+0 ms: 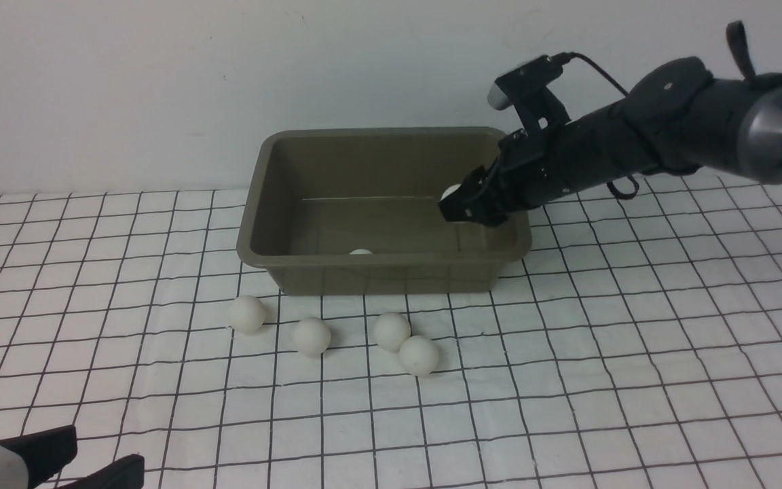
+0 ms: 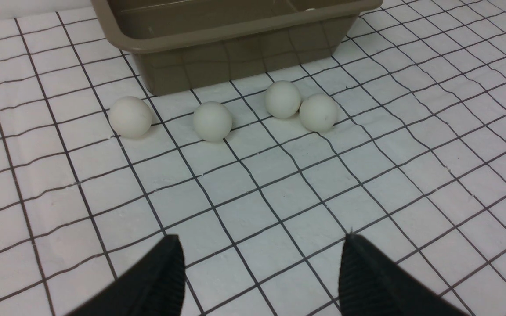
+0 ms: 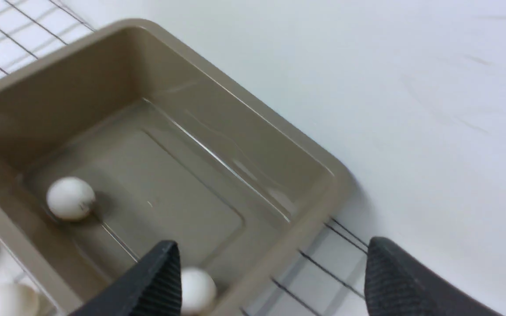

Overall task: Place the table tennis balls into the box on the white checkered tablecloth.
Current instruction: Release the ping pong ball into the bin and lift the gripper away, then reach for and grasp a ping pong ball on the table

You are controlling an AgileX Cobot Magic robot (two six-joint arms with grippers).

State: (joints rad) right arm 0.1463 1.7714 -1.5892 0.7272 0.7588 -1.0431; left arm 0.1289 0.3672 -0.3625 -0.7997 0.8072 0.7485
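While four balls (image 1: 419, 355) lie outside, two inside one box (image 1: 384, 275).

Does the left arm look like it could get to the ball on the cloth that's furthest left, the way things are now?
Probably yes: the left gripper is open, and nothing shows between it and that ball, which sits just outside the box.

Even, fairly bright light; front view mostly sharp, right wrist view blurred.
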